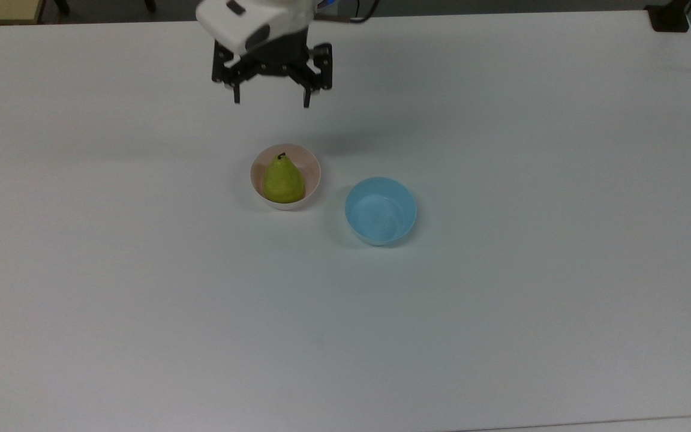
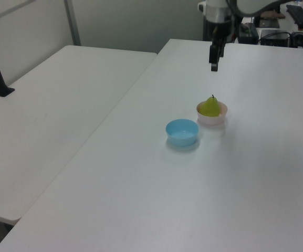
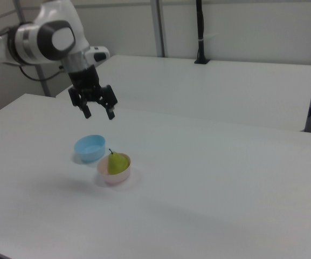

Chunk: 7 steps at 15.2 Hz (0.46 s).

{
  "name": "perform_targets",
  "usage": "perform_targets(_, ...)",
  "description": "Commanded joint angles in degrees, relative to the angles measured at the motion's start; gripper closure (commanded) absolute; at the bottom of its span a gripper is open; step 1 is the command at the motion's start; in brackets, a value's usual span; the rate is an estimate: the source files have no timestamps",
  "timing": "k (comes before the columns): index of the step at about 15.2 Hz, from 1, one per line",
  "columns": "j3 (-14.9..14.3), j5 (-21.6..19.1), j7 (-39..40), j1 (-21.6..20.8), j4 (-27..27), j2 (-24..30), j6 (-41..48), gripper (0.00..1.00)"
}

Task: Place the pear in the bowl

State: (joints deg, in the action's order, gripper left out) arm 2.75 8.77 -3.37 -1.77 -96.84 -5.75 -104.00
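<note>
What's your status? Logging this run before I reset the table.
Gripper open, empty, raised above the table. Pear upright in the pink bowl. Blue bowl beside it, empty. Nothing in the way.

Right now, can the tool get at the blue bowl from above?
Probably yes. The tool hangs open above the table, holding nothing, and the light blue bowl stands empty and apart from the pink bowl that holds the pear. Nothing covers it.
</note>
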Motion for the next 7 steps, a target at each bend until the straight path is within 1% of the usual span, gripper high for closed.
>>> perform_targets(1, -1.34, -2.78, -0.41, 0.71, -1.07, 5.83, 5.12, 0.00)
perform_targets(2, -1.34, -5.23, -0.41, 1.93, -0.89, 6.88, 7.21, 0.00)
perform_targets(3, -1.34, -5.95, -0.49, 2.12, 0.07, 7.07, 8.19, 0.00)
perform_targets(7, -1.34, -5.96, -0.85, 1.95, 0.60, 6.81, 9.43, 0.00)
